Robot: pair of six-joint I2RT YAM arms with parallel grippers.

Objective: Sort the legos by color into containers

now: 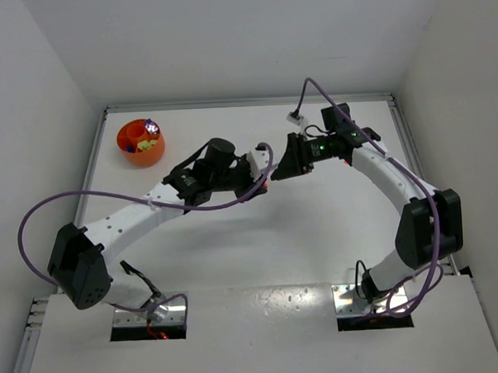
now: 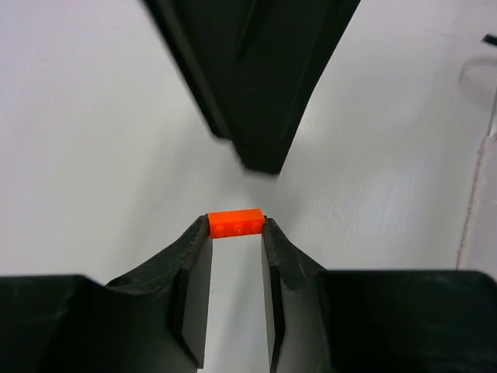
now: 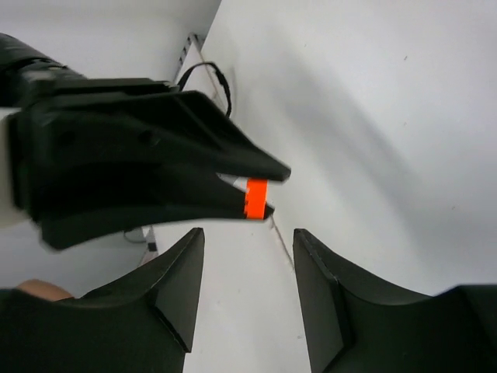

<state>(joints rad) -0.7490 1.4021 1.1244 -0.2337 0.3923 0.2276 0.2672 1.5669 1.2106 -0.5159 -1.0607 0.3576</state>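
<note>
Clamping orange lego [image 2: 236,224] at its tips: left pincer [image 2: 237,230] | right pincer [image 3: 248,237] spread apart, near the lego

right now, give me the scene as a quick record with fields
left gripper: shut on orange brick, held at the fingertips
right gripper: open, empty, tip facing the left gripper, close to it
orange bowl: far left corner of the table, away from both grippers
bowl contents: small bricks, one yellow

Prob. robotics lab: white table [image 1: 260,244] w/ plain white enclosure walls [image 1: 39,105].
</note>
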